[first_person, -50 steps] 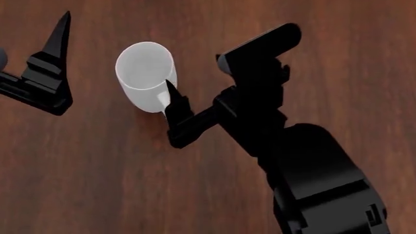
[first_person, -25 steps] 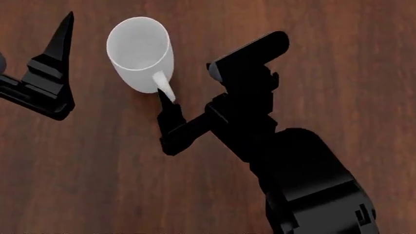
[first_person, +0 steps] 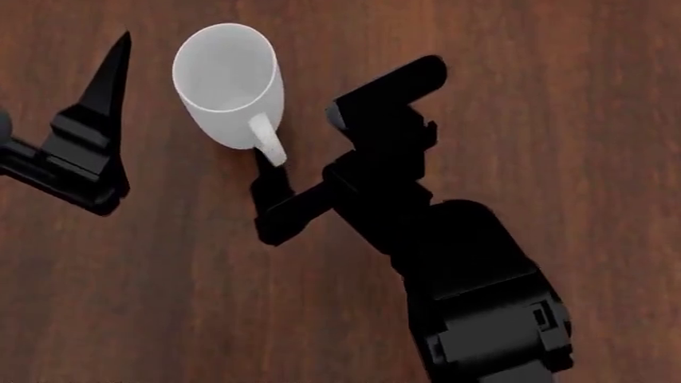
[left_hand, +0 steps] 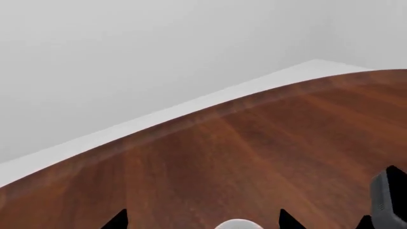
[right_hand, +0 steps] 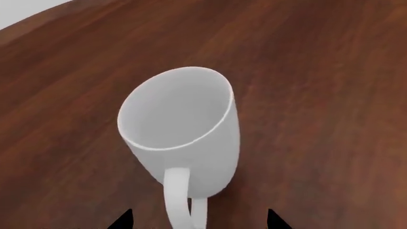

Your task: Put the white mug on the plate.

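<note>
The white mug (first_person: 226, 80) stands on the dark wood table (first_person: 553, 120), its loop handle (first_person: 267, 142) turned toward my right gripper (first_person: 301, 145). In the right wrist view the mug (right_hand: 181, 129) fills the middle and its handle (right_hand: 177, 200) lies between the two widely spread fingertips (right_hand: 122, 220). The gripper is open and grips nothing. My left gripper (left_hand: 202, 223) is open too; its one visible finger (first_person: 107, 80) points up just left of the mug, whose rim (left_hand: 239, 224) peeks in between its tips. The plate is out of view.
The left wrist view shows the table's curved far edge (left_hand: 190, 107) with a pale floor and wall beyond it. Part of the right arm (left_hand: 388, 200) shows at that view's side. The right arm's black bulk (first_person: 468, 271) covers the lower right of the head view.
The mug has shifted up and left in the head view and its handle has swung toward the right gripper. The right arm moved left and slightly down. The left finger moved slightly right.
</note>
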Tool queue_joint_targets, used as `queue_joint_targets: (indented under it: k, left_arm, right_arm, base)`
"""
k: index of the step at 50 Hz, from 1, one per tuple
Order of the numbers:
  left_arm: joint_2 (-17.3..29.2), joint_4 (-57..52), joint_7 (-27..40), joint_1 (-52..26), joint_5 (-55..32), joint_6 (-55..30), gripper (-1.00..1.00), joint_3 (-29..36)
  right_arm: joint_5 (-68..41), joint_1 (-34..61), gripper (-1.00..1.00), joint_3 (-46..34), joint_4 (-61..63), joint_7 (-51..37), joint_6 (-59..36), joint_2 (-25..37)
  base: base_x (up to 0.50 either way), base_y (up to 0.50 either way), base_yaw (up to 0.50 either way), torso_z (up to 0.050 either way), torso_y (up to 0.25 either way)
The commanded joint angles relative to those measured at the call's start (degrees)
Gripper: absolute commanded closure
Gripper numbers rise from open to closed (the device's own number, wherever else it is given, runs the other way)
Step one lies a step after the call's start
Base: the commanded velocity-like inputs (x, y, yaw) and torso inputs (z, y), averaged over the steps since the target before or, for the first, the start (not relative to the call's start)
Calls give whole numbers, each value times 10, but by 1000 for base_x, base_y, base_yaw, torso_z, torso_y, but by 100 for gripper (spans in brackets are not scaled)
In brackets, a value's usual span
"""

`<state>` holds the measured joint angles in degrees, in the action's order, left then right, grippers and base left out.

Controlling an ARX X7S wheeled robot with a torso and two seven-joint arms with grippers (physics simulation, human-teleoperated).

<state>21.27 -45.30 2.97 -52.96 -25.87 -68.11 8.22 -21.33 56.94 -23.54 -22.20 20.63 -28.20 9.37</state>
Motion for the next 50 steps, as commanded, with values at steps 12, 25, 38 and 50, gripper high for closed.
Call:
queue_joint_targets:
  k: [12, 25, 38, 50]
  left_arm:
    - [-5, -37, 3, 13, -28, -16, -100, -21]
    - [-9, -52, 6, 17, -44, -28, -100, -29]
    - [-13, -67, 9, 21, -63, -42, -100, -43]
    - [-8, -70, 10, 35, -69, -34, -100, -49]
  right_arm:
    - [39, 35, -100, -46, -159, 14, 82, -49]
    - [50, 66, -100, -67, -269, 25, 145, -77]
    - [12, 112, -100, -123, -368, 22, 201, -93]
    - [-143, 148, 100, -294, -435, -18, 286, -93]
  base:
    - [0, 0, 0, 0, 0]
    - [0, 0, 0, 0, 0]
    - [0, 0, 0, 0, 0]
    - [0, 0, 0, 0, 0]
